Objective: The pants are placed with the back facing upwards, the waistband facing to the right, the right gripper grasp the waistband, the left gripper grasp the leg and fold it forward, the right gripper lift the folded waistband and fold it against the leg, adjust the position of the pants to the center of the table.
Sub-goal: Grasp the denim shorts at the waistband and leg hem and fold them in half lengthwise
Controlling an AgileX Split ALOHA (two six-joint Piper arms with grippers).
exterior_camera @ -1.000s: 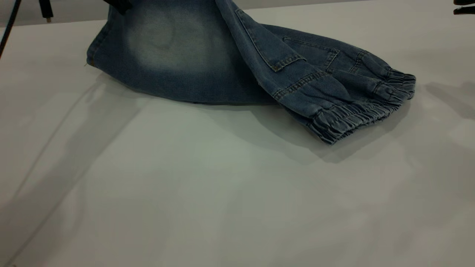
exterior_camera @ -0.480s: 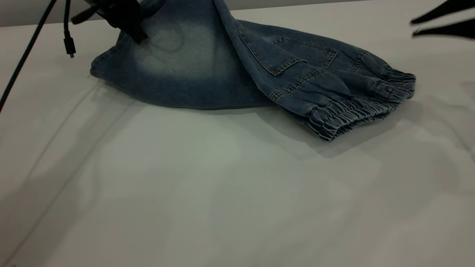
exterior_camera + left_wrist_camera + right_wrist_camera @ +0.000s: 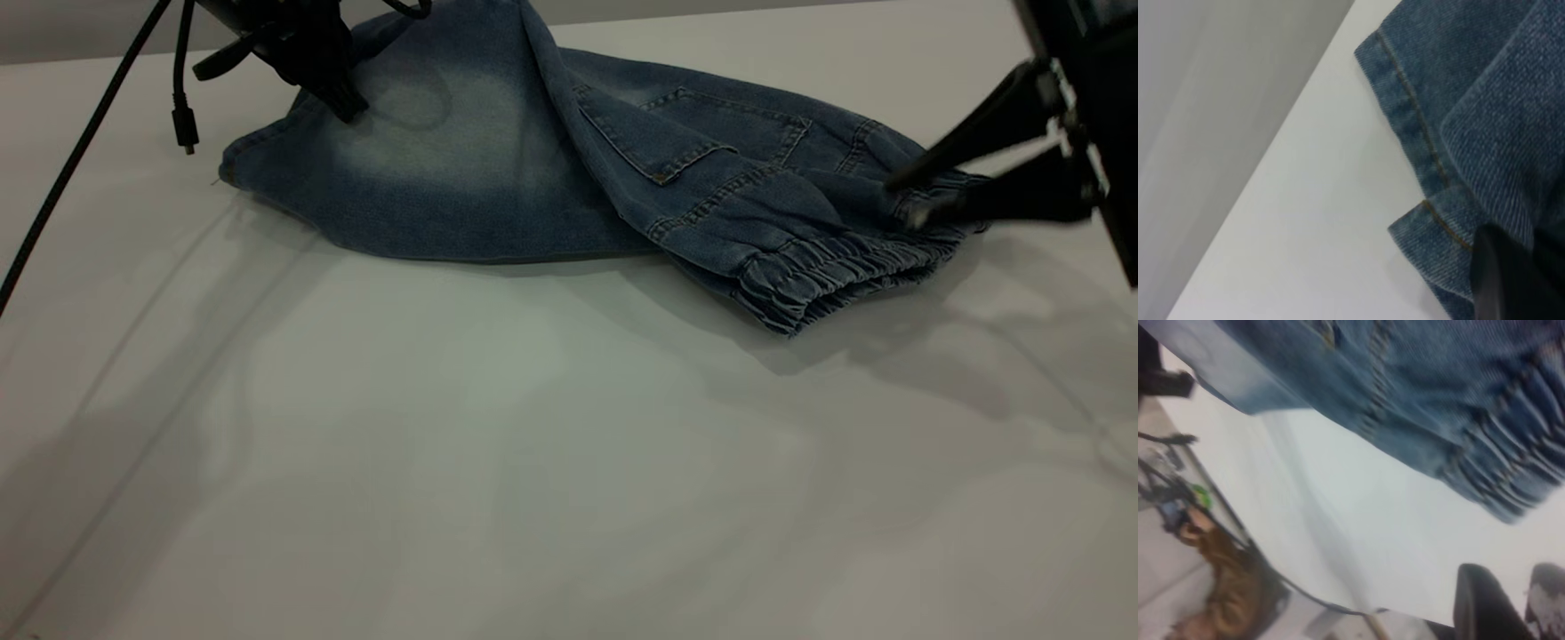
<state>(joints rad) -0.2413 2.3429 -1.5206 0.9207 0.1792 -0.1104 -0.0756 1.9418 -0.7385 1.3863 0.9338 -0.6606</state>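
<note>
Blue washed denim, limp but fairly heavy: the pants (image 3: pixel 569 160) lie on the far half of the white table (image 3: pixel 533 462), long axis running left to right, back pocket up, legs toward the left and waistband (image 3: pixel 845 267) toward the right. At far left, the left gripper (image 3: pixel 342 102) grips the hem end of the upper leg (image 3: pixel 418 151), its jaws clenched on a fold of cloth; the left wrist view shows a dark finger (image 3: pixel 1505 280) pressed over the stitched hem. The cloth should drape and sag between holds, and its thick seams resist slipping, so hems and the elastic band look like the surest places to take hold. At far right, the right gripper (image 3: pixel 907 200) has its two pointed fingers parted, straddling the gathered waistband at its far corner, not yet closed on it. The printed figure is not visible.
</note>
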